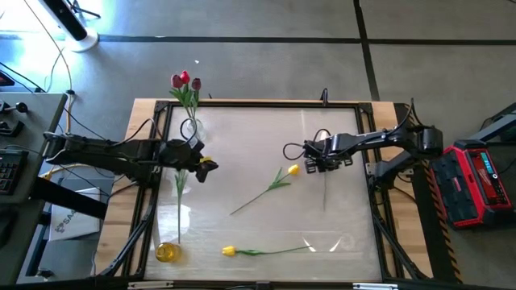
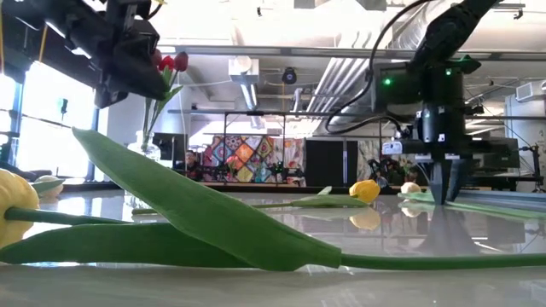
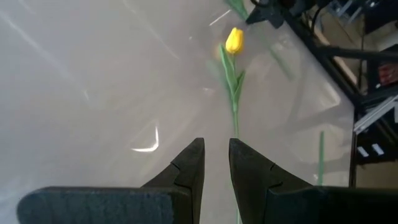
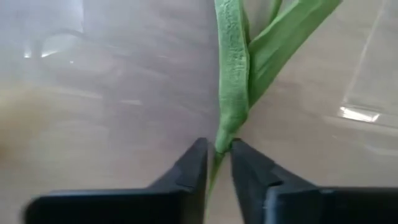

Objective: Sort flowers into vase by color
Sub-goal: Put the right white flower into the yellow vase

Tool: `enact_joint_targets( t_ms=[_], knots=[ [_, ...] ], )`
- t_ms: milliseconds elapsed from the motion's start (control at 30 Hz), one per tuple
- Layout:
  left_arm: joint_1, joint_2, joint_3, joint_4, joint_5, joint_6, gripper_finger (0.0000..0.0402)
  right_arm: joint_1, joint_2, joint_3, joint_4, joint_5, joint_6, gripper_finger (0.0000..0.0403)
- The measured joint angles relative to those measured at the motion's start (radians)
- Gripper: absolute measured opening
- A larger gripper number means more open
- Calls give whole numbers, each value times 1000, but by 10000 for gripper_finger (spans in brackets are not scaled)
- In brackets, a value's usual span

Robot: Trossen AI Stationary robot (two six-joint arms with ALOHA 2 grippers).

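The right gripper (image 1: 320, 163) was down on the shiny table top (image 1: 258, 137), right of the middle. Its two dark fingers (image 4: 196, 168) were closing on the thin green stem (image 4: 219, 163) of a flower lying there, just below its long green leaves (image 4: 233, 74). I could not tell what colour that flower's head was.

The left gripper (image 1: 208, 167) was on the left side of the table, raised above it. Its fingers (image 3: 193, 168) were close together with a thin gap between them. A thin green stem (image 1: 179, 211) hung below it, down towards a small yellow vase, but I could not tell if the gripper held it.

A clear glass vase (image 1: 190, 127) stood near the far left corner with red and dark maroon tulips (image 1: 185, 81) in it.

Two yellow tulips lay flat on the table. One (image 1: 292, 170) was near the middle, just beside the right gripper. The other (image 1: 229, 251) was by the near edge.
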Motion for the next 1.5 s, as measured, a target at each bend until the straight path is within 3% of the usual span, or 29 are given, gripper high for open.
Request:
enact_joint_targets(
  t_ms=[100,300,500,667,933,1100,1267,1500],
  knots=[
    [12,-2,0,23,0,0,60,1,1,0,11,1,-3,9],
    [19,-2,0,25,25,2,60,9,-8,20,13,3,-5,9],
    [20,-1,0,139,83,58,60,61,-53,140,31,79,-6,3],
    [20,-1,0,278,-7,114,61,98,-85,257,41,165,-59,1],
    [20,-1,0,440,-65,225,92,150,-88,472,56,298,-283,1],
    [14,-1,0,605,-68,367,138,178,-89,578,224,338,-515,0],
    [27,-1,0,729,-78,457,180,200,-89,616,475,318,-792,0],
    [27,9,41,846,-61,550,193,196,-84,619,718,81,-1012,0]
  ],
)
